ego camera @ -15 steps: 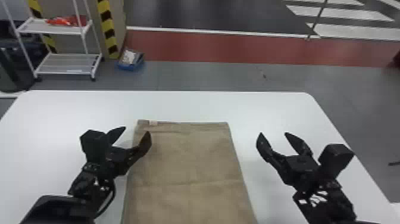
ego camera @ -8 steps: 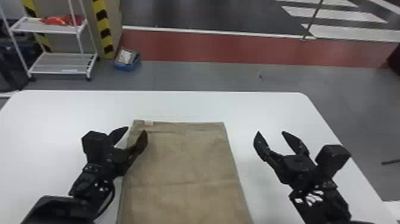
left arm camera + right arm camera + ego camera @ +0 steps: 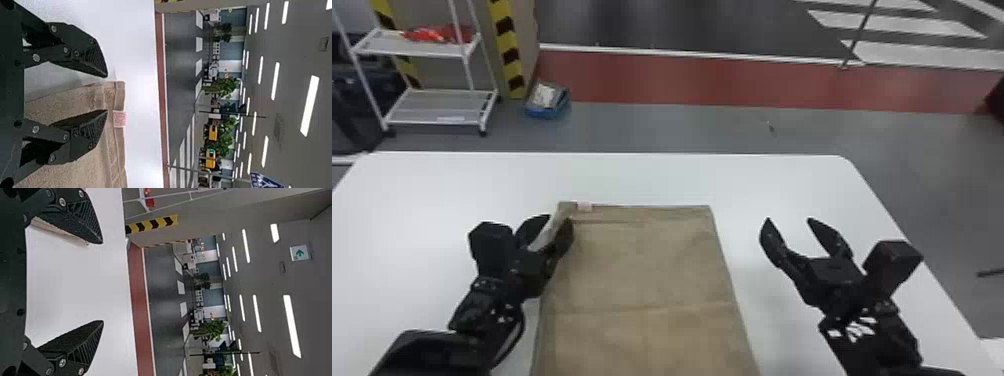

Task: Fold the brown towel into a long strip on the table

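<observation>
Here, the brown towel (image 3: 647,270) lies flat on the white table (image 3: 782,170). The left gripper (image 3: 557,220), jaws apart and empty, straddles its left edge near the far corner; the right gripper (image 3: 789,219), likewise released, is right of it. For a straight fold, pinch all layers squarely.

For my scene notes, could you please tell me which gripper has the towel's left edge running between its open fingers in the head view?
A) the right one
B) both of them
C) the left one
C: the left gripper's open fingers straddle the brown towel's left edge.
</observation>
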`<state>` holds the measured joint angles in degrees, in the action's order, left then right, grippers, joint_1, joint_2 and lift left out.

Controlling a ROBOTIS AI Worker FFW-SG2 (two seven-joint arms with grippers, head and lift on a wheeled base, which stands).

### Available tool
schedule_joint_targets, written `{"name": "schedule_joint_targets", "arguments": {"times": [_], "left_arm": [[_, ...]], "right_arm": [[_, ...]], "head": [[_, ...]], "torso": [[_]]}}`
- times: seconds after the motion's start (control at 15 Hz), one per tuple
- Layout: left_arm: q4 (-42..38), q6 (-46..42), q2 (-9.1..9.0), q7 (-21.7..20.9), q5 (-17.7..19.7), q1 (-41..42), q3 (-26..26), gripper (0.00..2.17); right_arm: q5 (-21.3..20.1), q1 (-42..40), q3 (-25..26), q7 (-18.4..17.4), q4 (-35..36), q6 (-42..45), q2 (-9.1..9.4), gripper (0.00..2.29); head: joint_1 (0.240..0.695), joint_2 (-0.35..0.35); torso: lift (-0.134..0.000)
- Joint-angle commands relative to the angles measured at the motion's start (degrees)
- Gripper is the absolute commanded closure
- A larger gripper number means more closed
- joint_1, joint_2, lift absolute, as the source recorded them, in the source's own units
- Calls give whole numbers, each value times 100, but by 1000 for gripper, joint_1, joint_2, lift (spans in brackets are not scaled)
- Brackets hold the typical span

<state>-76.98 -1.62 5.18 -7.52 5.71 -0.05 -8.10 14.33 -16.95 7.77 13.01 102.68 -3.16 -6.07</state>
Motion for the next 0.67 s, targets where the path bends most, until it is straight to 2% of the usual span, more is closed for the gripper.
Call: {"name": "schedule_joint_targets", "arguments": {"times": [0.0, 0.27, 0.47, 0.6], "left_arm": [[60, 0, 0, -13, 0, -13, 1, 788], [96, 0, 9, -31, 0, -30, 10, 792], [-27, -211, 0, 101, 9, 66, 28, 1359], [-449, -299, 9, 233, 26, 304, 19, 1372]], "right_arm": [[18, 8, -12, 0, -37, 73, 1, 174], [26, 8, -12, 0, -72, 91, 18, 174], [26, 8, -3, 0, -72, 91, 18, 174], [26, 8, -3, 0, -72, 91, 18, 174]], "head": [[695, -123], [695, -121], [695, -119], [695, -116]], "torso": [[-123], [-123], [-123], [-123]]}}
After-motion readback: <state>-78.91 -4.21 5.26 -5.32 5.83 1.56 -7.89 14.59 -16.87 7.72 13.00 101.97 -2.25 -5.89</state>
